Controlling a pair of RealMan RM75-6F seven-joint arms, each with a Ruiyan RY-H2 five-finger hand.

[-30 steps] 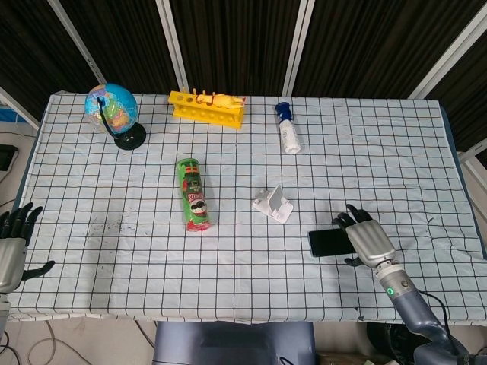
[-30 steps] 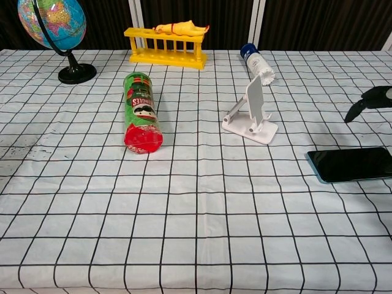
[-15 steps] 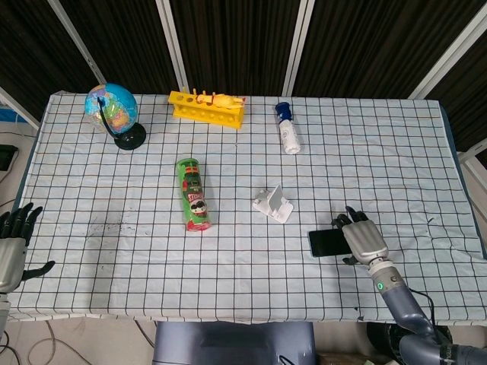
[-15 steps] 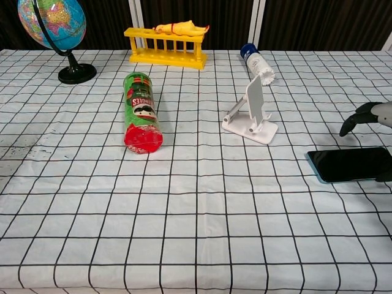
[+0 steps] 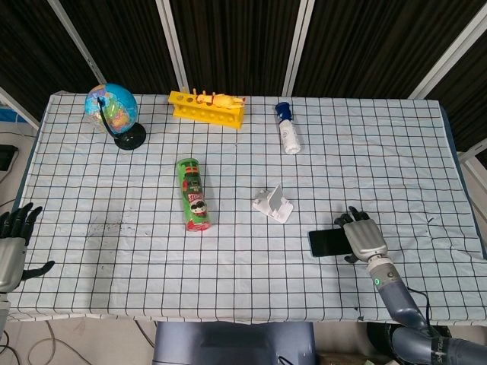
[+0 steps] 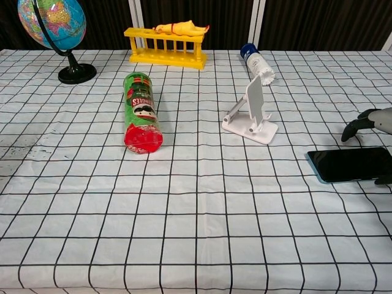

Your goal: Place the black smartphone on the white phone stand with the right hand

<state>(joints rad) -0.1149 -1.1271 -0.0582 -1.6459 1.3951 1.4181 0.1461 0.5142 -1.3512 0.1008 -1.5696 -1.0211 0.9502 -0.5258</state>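
Note:
The black smartphone lies flat on the checked cloth, also seen at the right edge of the chest view as the smartphone. My right hand hovers over its right end, fingers spread, with nothing gripped; in the chest view only its fingertips show above the phone. The white phone stand stands empty left of the phone, and the stand faces right, side-on to the chest camera. My left hand stays at the table's left front edge, fingers apart and holding nothing.
A green crisps can lies on its side left of the stand. At the back are a globe, a yellow rack and a white bottle with a blue cap.
My right hand has dropped lower and drawn slightly back toward the front edge over the phone's right end. The phone, the stand and the left hand have not moved.

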